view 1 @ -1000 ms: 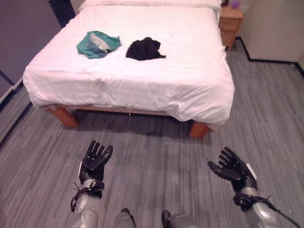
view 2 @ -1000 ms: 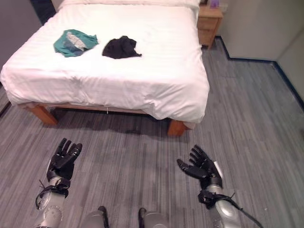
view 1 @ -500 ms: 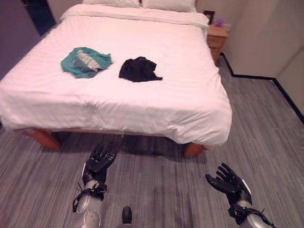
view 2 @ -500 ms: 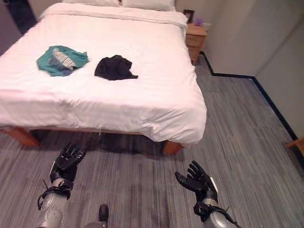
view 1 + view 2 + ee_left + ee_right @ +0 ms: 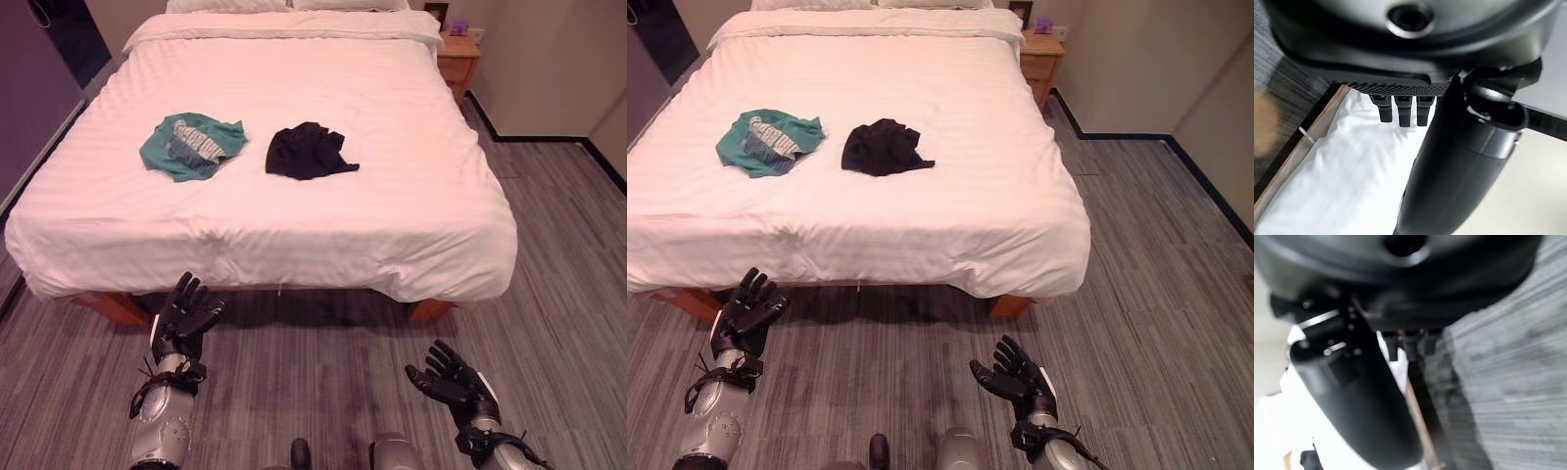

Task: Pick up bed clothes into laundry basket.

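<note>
Two crumpled garments lie on the white bed [image 5: 294, 225]: a teal and grey one [image 5: 188, 145] towards its left and a black one [image 5: 307, 152] near the middle. My left hand [image 5: 182, 313] is held up open over the floor just before the bed's front edge, holding nothing. Lower right, my right hand [image 5: 451, 377] hangs open and empty above the floor, well short of the bed. In the left wrist view the straight fingers [image 5: 1400, 111] point at the white bedding.
A wooden nightstand [image 5: 457, 61] stands at the bed's far right by the wall. A dark wall or door [image 5: 39, 88] runs along the left. Grey plank floor [image 5: 323, 392] spreads in front of and to the right of the bed.
The camera has shifted, so the bed now sits more squarely in view. Both hands stay open and empty; the left one is now nearer the bed's front edge.
</note>
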Tool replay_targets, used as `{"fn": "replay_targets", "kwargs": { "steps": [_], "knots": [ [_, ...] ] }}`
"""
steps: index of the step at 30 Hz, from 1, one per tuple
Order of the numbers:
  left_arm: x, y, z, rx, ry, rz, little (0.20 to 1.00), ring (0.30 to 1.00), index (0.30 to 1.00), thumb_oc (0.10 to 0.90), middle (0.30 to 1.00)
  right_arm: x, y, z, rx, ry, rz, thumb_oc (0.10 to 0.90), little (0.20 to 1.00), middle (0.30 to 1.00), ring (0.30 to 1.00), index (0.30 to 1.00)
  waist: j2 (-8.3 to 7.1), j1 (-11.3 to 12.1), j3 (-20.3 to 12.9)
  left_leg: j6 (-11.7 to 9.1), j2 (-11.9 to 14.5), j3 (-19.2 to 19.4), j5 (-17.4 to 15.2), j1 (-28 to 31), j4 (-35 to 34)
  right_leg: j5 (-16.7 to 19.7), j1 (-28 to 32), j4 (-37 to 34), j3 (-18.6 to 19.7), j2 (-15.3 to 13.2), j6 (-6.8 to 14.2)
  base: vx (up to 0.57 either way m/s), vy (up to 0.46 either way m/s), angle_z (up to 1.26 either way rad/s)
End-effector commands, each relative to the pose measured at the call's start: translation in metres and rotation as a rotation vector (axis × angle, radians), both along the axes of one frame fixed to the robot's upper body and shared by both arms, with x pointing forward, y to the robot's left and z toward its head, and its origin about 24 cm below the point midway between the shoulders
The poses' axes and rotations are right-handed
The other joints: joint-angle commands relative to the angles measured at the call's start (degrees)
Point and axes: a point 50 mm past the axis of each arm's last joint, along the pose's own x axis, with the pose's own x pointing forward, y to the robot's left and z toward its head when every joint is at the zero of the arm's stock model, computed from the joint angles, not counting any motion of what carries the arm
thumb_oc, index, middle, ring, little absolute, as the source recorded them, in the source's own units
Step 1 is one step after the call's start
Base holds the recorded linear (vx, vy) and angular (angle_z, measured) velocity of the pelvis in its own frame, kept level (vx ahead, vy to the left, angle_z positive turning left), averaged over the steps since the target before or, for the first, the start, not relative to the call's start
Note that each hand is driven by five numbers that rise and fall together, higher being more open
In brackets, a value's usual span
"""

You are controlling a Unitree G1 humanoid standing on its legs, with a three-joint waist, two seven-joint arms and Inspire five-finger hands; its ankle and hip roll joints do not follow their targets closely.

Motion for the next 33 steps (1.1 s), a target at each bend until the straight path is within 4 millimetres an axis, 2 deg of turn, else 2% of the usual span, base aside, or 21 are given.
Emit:
{"fn": "replay_targets", "kwargs": {
  "steps": [1, 2, 3, 4, 5, 7, 11, 13, 14, 15, 18, 21, 25, 26, 28, 29, 30, 31, 33],
  "knots": [
    [0.017, 0.006, 0.048, 0.116, -0.227, -0.031, 0.9, 0.9, 0.9, 0.8, 0.9, 0.027, -0.018, 0.041, -0.101, -0.227, -0.01, 0.8, 0.9, 0.9, 0.9, 0.9, -1.08, -0.6, -2.8, -6.8, 0.7, -0.4, -1.1, -0.3, 3.0, 5.3, 9.1, -10.1, -1.4, 0.6, 0.5, 0.06, -0.009, 0.07],
    [0.014, 0.006, 0.046, 0.116, -0.227, -0.028, 0.9, 0.9, 0.9, 0.8, 0.9, 0.03, -0.018, 0.043, -0.111, -0.232, -0.005, 0.8, 0.9, 0.9, 0.9, 0.9, -1.33, 0.3, -3.5, -6.9, 0.4, 0.2, -1.1, -0.3, 2.7, 5.8, 11.1, -13.4, -1.7, -0.1, 0.9, 0.06, -0.045, 0.17],
    [0.01, 0.004, 0.039, 0.093, -0.206, -0.025, 0.9, 0.9, 0.9, 0.8, 0.9, 0.035, -0.019, 0.046, -0.126, -0.243, 0.01, 0.8, 0.9, 0.9, 0.9, 0.9, -1.42, 1.1, -4.2, -7.0, 0.3, -0.1, -0.7, -0.6, 1.8, 6.5, 12.9, -17.7, 0.6, 1.1, 0.4, 0.06, -0.046, 0.11],
    [0.01, 0.004, 0.039, 0.093, -0.206, -0.025, 0.9, 0.9, 0.9, 0.8, 0.9, 0.035, -0.019, 0.046, -0.126, -0.243, 0.01, 0.8, 0.9, 0.9, 0.9, 0.9, -1.38, 1.1, -4.2, -7.0, 0.3, -0.1, -0.7, -0.5, 1.7, 6.6, 13.1, -17.9, 0.6, 1.1, 0.4, 0.07, -0.091, -0.05],
    [0.005, 0.005, 0.035, 0.078, -0.192, -0.012, 0.9, 0.9, 0.9, 0.8, 0.9, 0.04, -0.019, 0.055, -0.128, -0.284, 0.019, 0.8, 0.9, 0.9, 0.9, 0.9, -1.28, 2.1, -5.2, -7.5, 0.5, -0.5, 0.1, -0.5, 0.5, 7.4, 15.1, -21.5, -0.6, 1.0, 0.5, 0.07, -0.064, -0.15],
    [0.001, 0.004, 0.029, 0.058, -0.174, -0.012, 0.9, 0.9, 0.9, 0.8, 0.9, 0.038, -0.022, 0.057, -0.124, -0.29, 0.008, 0.8, 0.9, 0.9, 0.9, 0.9, -1.28, 2.1, -5.7, -7.7, 0.5, -1.0, 0.2, -0.5, -0.1, 7.6, 16.2, -22.9, -0.8, 1.2, 0.4, 0.07, -0.058, -0.08],
    [0.0, 0.001, 0.026, 0.05, -0.158, -0.021, 0.9, 0.9, 0.9, 0.8, 0.9, 0.037, -0.022, 0.058, -0.095, -0.3, -0.003, 0.8, 0.9, 0.9, 0.9, 0.9, -1.33, 1.7, -5.8, -7.9, 0.6, -1.3, 0.3, -0.4, -0.1, 7.9, 16.9, -23.5, -1.2, 1.1, 0.2, 0.02, -0.025, 0.13],
    [0.0, -0.004, 0.024, 0.034, -0.152, -0.035, 0.9, 0.9, 0.9, 0.8, 0.9, 0.03, -0.022, 0.052, -0.073, -0.277, -0.019, 0.8, 0.9, 0.9, 0.9, 0.9, -1.42, 1.2, -5.9, -8.0, 0.5, -1.4, 0.0, -0.3, -0.1, 8.0, 17.2, -24.3, -0.8, 1.1, 0.2, 0.0, -0.018, 0.01],
    [-0.001, -0.014, 0.015, 0.206, -0.023, -0.163, 0.9, 0.9, 0.9, 0.8, 0.9, 0.037, -0.029, 0.07, -0.173, -0.304, -0.022, 0.8, 0.9, 0.9, 0.9, 0.9, -2.29, 5.1, -4.4, -9.8, 3.7, -0.2, -0.8, -6.6, 7.7, 4.8, 15.3, -18.2, -8.8, -3.2, 0.3, 0.0, 0.0, 0.0],
    [-0.001, -0.013, 0.013, 0.219, -0.006, -0.151, 0.9, 0.9, 0.9, 0.8, 0.9, 0.035, -0.028, 0.064, -0.182, -0.274, -0.034, 0.8, 0.9, 0.9, 0.9, 0.9, -1.74, 4.7, -5.0, -9.5, 2.6, -2.9, 0.0, -5.2, 5.2, 4.7, 15.4, -18.3, -8.7, -2.1, 0.1, -0.01, -0.014, 0.09],
    [-0.002, -0.012, 0.014, 0.214, -0.005, -0.136, 0.9, 0.9, 0.9, 0.8, 0.9, 0.034, -0.02, 0.055, -0.063, -0.279, -0.082, 0.8, 0.9, 0.9, 0.9, 0.9, -1.57, 4.5, -5.4, -9.6, 3.0, -3.0, 1.0, -3.8, 2.6, 4.7, 16.2, -19.2, -9.3, -1.6, 0.0, -0.02, -0.009, 0.3],
    [-0.006, -0.008, 0.011, 0.231, 0.012, -0.136, 0.9, 0.9, 0.9, 0.8, 0.9, 0.034, -0.015, 0.054, -0.129, -0.246, 0.012, 0.8, 0.9, 0.9, 0.9, 0.9, -1.6, 5.3, -5.4, -9.4, 2.9, -4.0, 1.2, -2.8, 2.1, 4.4, 16.6, -18.4, -9.6, -1.4, -0.2, -0.01, -0.005, 0.07],
    [-0.012, -0.008, 0.006, 0.218, 0.035, -0.138, 0.9, 0.9, 0.9, 0.8, 0.9, 0.034, -0.013, 0.055, -0.125, -0.254, 0.025, 0.8, 0.9, 0.9, 0.9, 0.9, -1.47, 5.3, -4.8, -9.4, 3.3, -4.1, 1.3, -2.8, 2.7, 3.5, 16.2, -16.8, -9.2, -1.0, -0.8, -0.05, -0.028, 0.07],
    [-0.01, -0.009, 0.007, 0.213, 0.025, -0.142, 0.9, 0.9, 0.9, 0.8, 0.9, 0.034, -0.014, 0.058, -0.128, -0.267, 0.02, 0.8, 0.9, 0.9, 0.9, 0.9, -1.98, 5.3, -3.4, -10.3, 3.4, -3.9, 0.8, -5.3, 7.9, 3.1, 16.2, -16.6, -9.6, -1.4, -1.3, -0.11, -0.056, 0.06],
    [-0.01, -0.009, 0.007, 0.213, 0.025, -0.142, 0.9, 0.9, 0.9, 0.8, 0.9, 0.034, -0.014, 0.058, -0.128, -0.268, 0.019, 0.8, 0.9, 0.9, 0.9, 0.9, -1.96, 5.2, -3.5, -10.3, 3.4, -4.0, 0.5, -5.7, 8.4, 3.1, 16.1, -16.6, -9.7, -1.4, -1.3, -0.11, -0.055, 0.19],
    [-0.005, -0.012, 0.009, 0.183, 0.004, -0.14, 0.9, 0.9, 0.9, 0.8, 0.9, 0.032, -0.019, 0.057, -0.133, -0.259, 0.005, 0.8, 0.9, 0.9, 0.9, 0.9, -2.51, 5.5, -1.4, -12.1, 3.8, -4.1, 1.9, -10.9, 18.6, 2.9, 16.5, -16.6, -10.4, -1.7, -2.3, -0.14, -0.065, 0.32],
    [-0.003, -0.015, 0.01, 0.155, -0.01, -0.137, 0.9, 0.9, 0.9, 0.8, 0.9, 0.03, -0.023, 0.055, -0.141, -0.245, -0.005, 0.8, 0.9, 0.9, 0.9, 0.9, -2.5, 5.9, -0.5, -13.0, 3.7, -6.0, 3.6, -12.9, 21.5, 2.6, 16.7, -16.2, -10.2, -1.6, -2.6, -0.13, -0.04, 0.37],
    [-0.002, -0.016, 0.01, 0.138, -0.012, -0.128, 0.9, 0.9, 0.9, 0.8, 0.9, 0.031, -0.027, 0.054, -0.152, -0.236, -0.017, 0.8, 0.9, 0.9, 0.9, 0.9, -2.6, 6.0, -0.1, -13.3, 4.5, -6.9, 4.5, -13.7, 21.8, 2.4, 16.8, -15.7, -9.9, -1.9, -2.5, 0.01, 0.079, 0.27],
    [-0.001, -0.02, 0.011, 0.102, -0.021, -0.121, 0.9, 0.9, 0.9, 0.8, 0.9, 0.03, -0.033, 0.057, -0.13, -0.25, -0.075, 0.8, 0.9, 0.9, 0.9, 0.9, -3.16, 5.4, 0.0, -13.2, 10.1, -4.8, 6.1, -14.8, 19.3, 1.6, 17.2, -15.1, -10.1, -3.7, -1.8, 0.1, 0.144, 0.1]
  ]
}}
